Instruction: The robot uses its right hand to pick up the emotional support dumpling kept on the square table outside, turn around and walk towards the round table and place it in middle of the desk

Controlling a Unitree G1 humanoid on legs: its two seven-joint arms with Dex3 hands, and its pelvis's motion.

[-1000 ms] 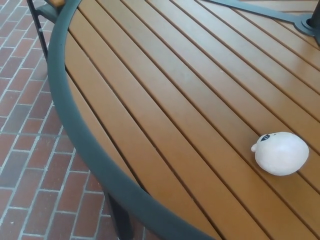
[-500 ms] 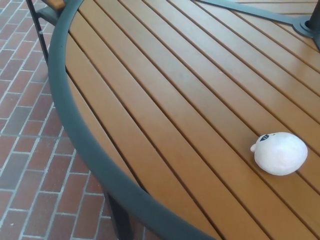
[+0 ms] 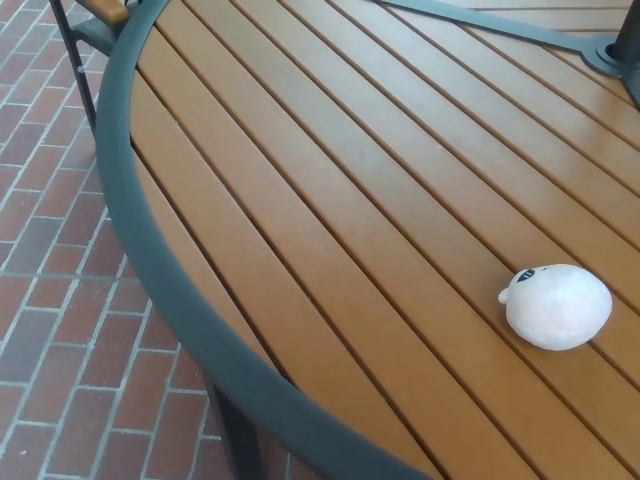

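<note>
A white plush dumpling (image 3: 557, 306) with small dark face marks lies on its side on the round wooden-slat table (image 3: 330, 190), toward the right of the head view. Nothing holds it. Neither of my hands shows anywhere in the picture.
The table has a thick dark green metal rim (image 3: 128, 215) curving down the left side. A dark pole base (image 3: 622, 45) stands at the table's far right. Red brick paving (image 3: 60, 320) lies below on the left, with part of a chair (image 3: 88, 30) at top left.
The whole picture has shifted slightly, so the camera has moved a little. The dumpling lies as before on the table.
</note>
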